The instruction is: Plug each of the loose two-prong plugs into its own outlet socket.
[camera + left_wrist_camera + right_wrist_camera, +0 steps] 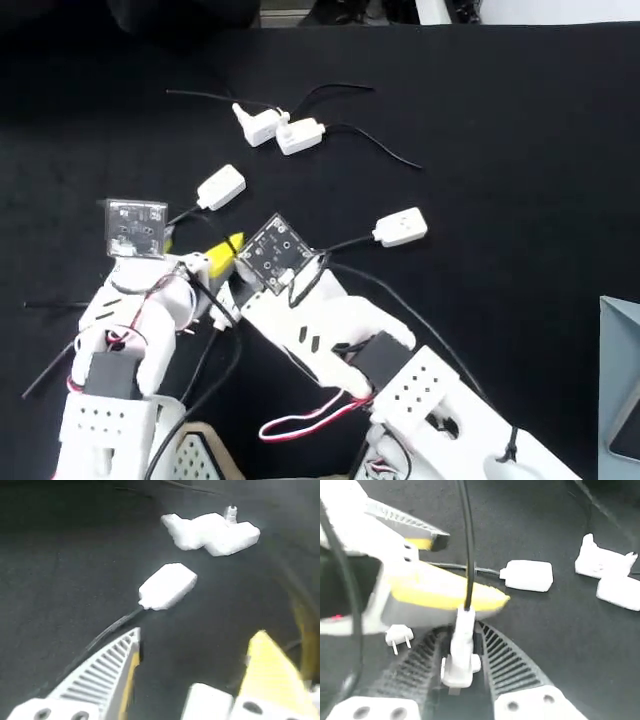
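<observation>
My right gripper point(462, 672) is shut on a white two-prong plug point(459, 652) whose black cord point(466, 540) runs up past the left arm's yellow finger point(445, 596). A second small two-prong plug point(399, 636) lies loose on the black mat beside it. My left gripper point(197, 640) stands open and holds nothing, its fingertips a short way from a white outlet socket point(167, 586) point(222, 187). Two more white socket pieces point(212, 532) point(280, 128) lie touching each other farther back. Another white socket point(400, 227) lies to the right of both arms.
Thin black cords point(380, 148) trail from the sockets across the black mat point(500, 120). The two arms sit close together at the front, their wrists nearly touching. A grey object point(620, 380) stands at the right edge.
</observation>
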